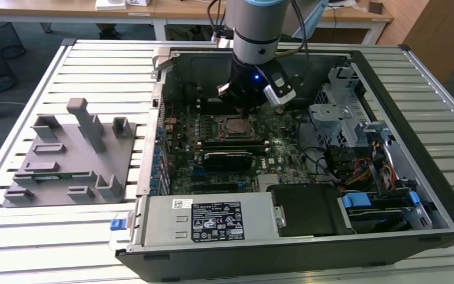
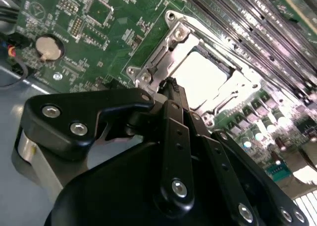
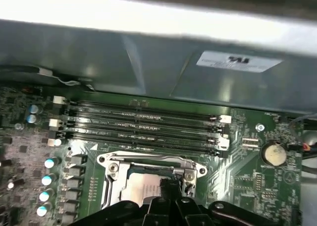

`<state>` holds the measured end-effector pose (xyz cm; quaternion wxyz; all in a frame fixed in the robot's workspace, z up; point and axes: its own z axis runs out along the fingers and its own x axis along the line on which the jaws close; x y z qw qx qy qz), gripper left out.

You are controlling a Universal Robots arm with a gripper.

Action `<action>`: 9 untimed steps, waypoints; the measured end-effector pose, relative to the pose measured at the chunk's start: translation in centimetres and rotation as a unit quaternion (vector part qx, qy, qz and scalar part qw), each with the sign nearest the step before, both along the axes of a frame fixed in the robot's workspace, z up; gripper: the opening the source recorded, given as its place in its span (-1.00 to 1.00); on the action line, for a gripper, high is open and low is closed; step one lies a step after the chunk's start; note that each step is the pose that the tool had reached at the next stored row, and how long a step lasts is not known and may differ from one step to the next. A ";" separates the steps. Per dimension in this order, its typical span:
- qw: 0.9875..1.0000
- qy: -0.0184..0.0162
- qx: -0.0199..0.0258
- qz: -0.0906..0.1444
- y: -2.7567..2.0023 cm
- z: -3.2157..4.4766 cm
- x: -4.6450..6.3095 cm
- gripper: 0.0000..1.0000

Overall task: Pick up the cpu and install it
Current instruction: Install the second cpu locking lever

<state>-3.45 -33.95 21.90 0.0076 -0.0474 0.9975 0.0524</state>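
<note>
An open computer case (image 1: 416, 148) lies on a slatted metal table (image 1: 22, 236). Inside, above the green motherboard (image 1: 211, 154), the robot arm's black gripper (image 2: 171, 84) hovers with fingers drawn together, holding nothing. The cpu (image 2: 200, 77) sits in its metal socket frame (image 2: 168, 37), just beneath the fingertips.
</note>
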 end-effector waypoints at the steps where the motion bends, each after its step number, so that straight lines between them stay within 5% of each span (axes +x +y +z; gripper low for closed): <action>1: 1.000 0.000 0.000 0.000 0.00 0.31 0.0 -0.79; 6: 1.000 0.000 0.000 0.000 0.00 2.01 0.0 -0.79; 9: 1.000 0.000 -0.002 0.000 0.00 2.14 0.0 -0.79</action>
